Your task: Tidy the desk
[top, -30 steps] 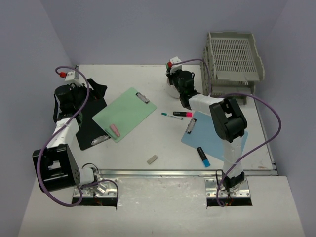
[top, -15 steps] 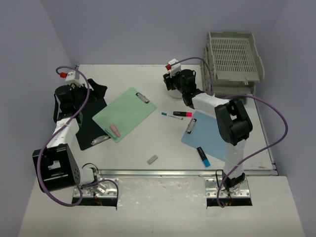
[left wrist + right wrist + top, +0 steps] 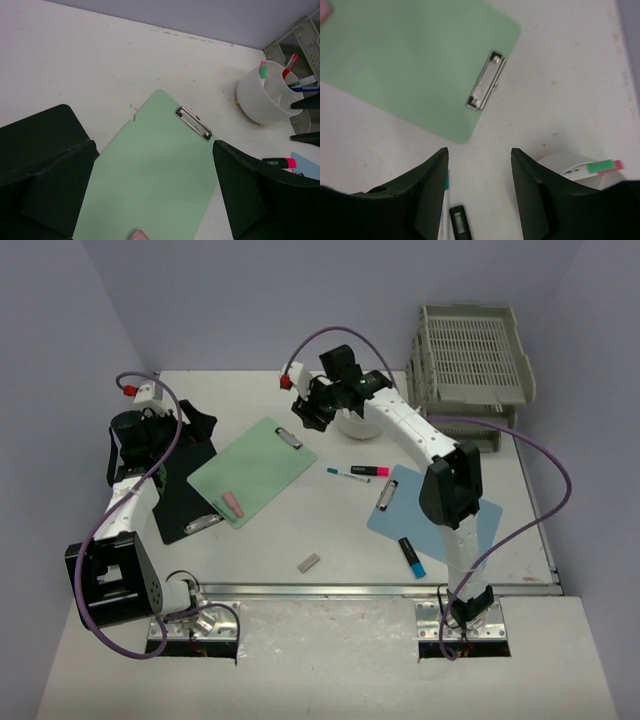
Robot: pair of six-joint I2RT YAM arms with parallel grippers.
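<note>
On the table (image 3: 300, 530), the left clipboard (image 3: 185, 495) lies just beside the middle clipboard (image 3: 255, 470), which carries an eraser (image 3: 232, 504) at its near corner. The right clipboard (image 3: 420, 520) lies near right, a marker (image 3: 411, 557) at its near edge. A pen (image 3: 347, 475) and highlighter (image 3: 370, 471) lie between it and the far cup (image 3: 262, 100). Paper trays (image 3: 470, 350) stand far right; a small block (image 3: 309, 562) lies near the front edge.

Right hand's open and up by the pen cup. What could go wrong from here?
1. The right hand hangs close beside the white pen cup; a careless swing could tip it over.
2. The pink highlighter and teal pen lie nearly side by side, so grabbing one may shove the other.
3. The pink eraser lies loose on the green clipboard; lifting the board could slide it off.
</note>
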